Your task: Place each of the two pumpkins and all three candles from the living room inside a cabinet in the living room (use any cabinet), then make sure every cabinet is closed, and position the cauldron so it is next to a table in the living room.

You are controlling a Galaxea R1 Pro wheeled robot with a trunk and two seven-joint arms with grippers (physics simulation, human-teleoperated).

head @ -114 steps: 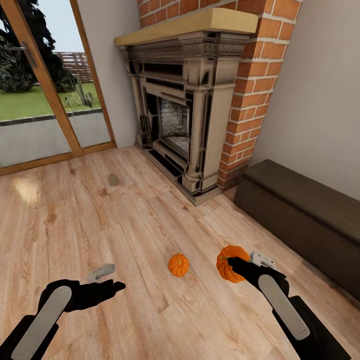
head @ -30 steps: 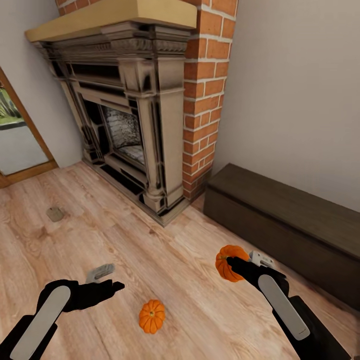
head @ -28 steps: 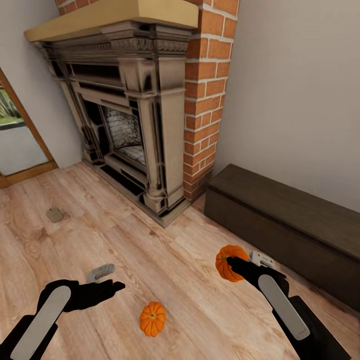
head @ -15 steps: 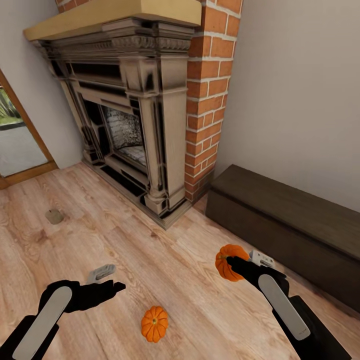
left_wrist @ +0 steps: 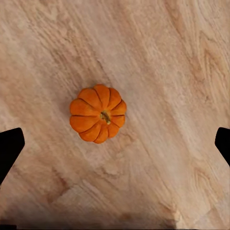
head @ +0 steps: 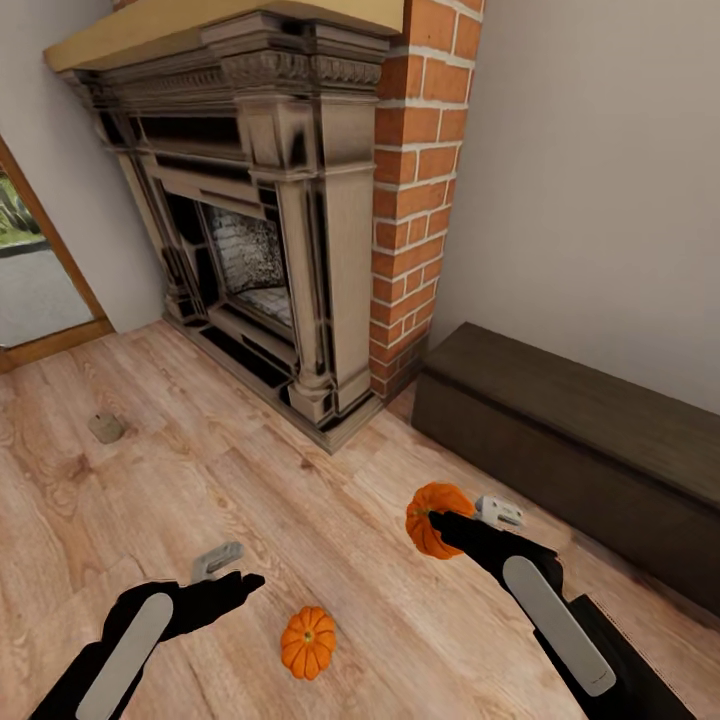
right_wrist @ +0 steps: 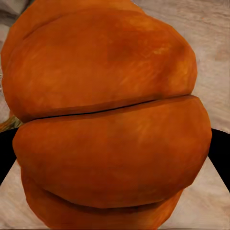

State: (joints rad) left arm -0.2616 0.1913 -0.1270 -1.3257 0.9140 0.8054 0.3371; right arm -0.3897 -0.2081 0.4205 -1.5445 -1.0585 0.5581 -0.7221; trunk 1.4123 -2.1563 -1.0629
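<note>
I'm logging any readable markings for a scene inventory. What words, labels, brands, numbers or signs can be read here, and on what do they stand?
None: no readable text, label, brand, number or sign.
Checked: held pumpkin in the right gripper, floor pumpkin, left gripper, fireplace, brick column, dark cabinet, small tan candle on the floor; all bear no writing.

1. Light wood-plank floor (head: 150,480) with visible grain.
2. Ornate dark-and-cream carved fireplace surround (head: 300,220) under a tan wooden mantel (head: 200,25), set in a red brick chimney column (head: 420,180).
3. Plain pale grey walls (head: 600,170).
4. Wood-framed glass door (head: 35,270) showing daylight and greenery.
</note>
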